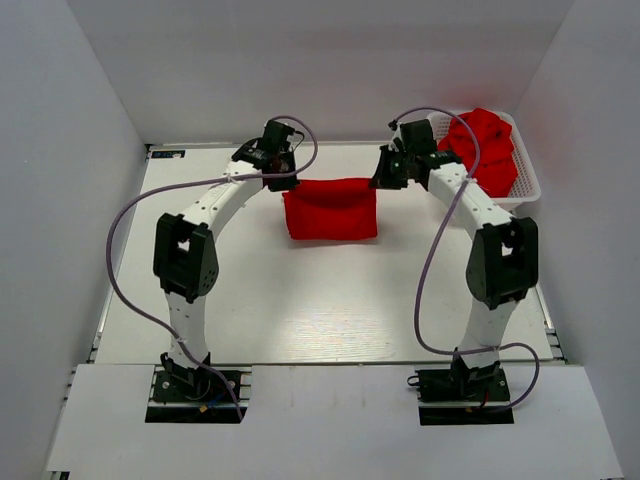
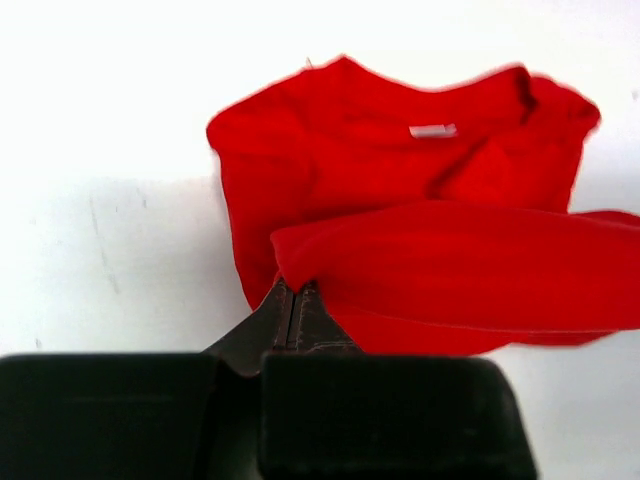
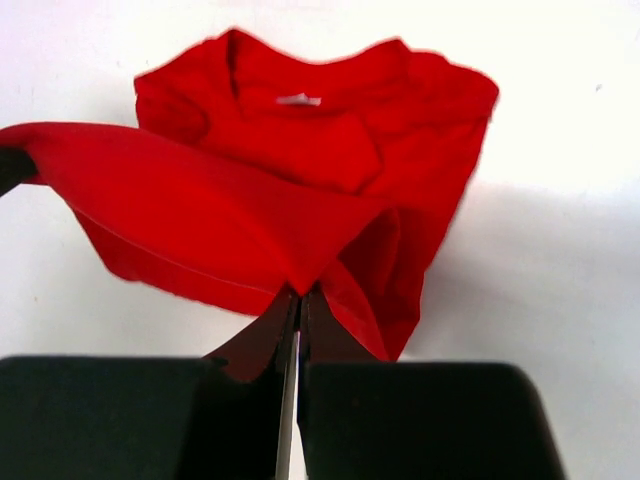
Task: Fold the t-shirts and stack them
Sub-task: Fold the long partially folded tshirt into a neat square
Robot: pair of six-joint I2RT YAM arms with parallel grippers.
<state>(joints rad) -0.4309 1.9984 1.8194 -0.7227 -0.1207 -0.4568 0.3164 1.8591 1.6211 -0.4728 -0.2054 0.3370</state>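
A red t-shirt [image 1: 331, 208] hangs stretched between both grippers above the far middle of the table, its lower part resting on the surface. My left gripper [image 1: 281, 181] is shut on its left top corner, and in the left wrist view the closed tips [image 2: 296, 290] pinch a fold of the red t-shirt [image 2: 400, 190]. At the right top corner my right gripper [image 1: 381, 180] is shut, its tips [image 3: 300, 296] clamping the red t-shirt [image 3: 300, 170]. A white neck label shows in both wrist views. More red t-shirts [image 1: 488, 148] lie piled in the basket.
A white lattice basket [image 1: 527, 180] stands at the far right corner of the table [image 1: 320, 310]. White walls enclose the table on the left, back and right. Purple cables loop from both arms.
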